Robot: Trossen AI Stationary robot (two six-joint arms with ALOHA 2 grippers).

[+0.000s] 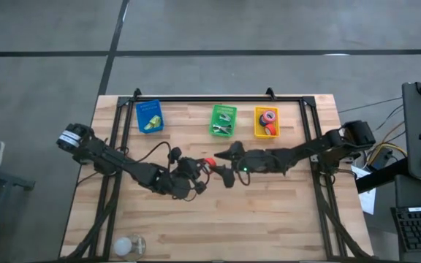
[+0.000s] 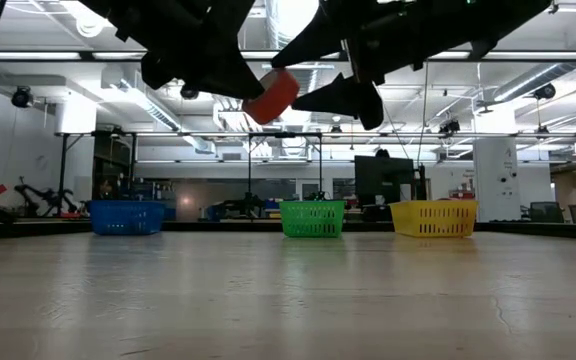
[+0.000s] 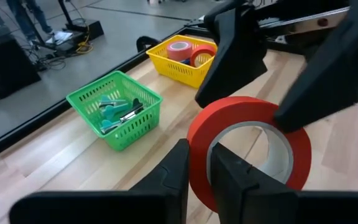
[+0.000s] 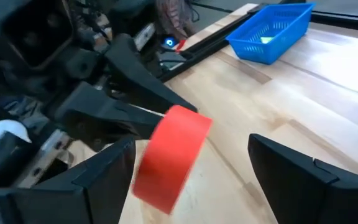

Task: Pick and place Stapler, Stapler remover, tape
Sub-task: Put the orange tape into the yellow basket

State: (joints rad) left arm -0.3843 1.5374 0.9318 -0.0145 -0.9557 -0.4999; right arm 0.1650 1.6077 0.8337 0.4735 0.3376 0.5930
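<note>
The red tape roll [image 3: 248, 146] is a smooth, shiny ring with a pale inside and a big hole in the middle. It is up in the air over the middle of the wooden bench [image 1: 269, 219]. It stands on its edge, and its hole faces sideways along the bench.

The left gripper [image 3: 194, 168] pinches the ring's wall between its two dark fingers, one inside the hole and one outside. The right gripper [image 4: 191, 168] is spread wide, with one finger on each side of the roll.

Three plastic mesh baskets sit along the far edge of the bench: a blue basket [image 1: 149, 117], a green basket [image 1: 223, 120] and a yellow basket [image 1: 267, 122]. More tape rolls [image 3: 191, 52] lie in the yellow one.
</note>
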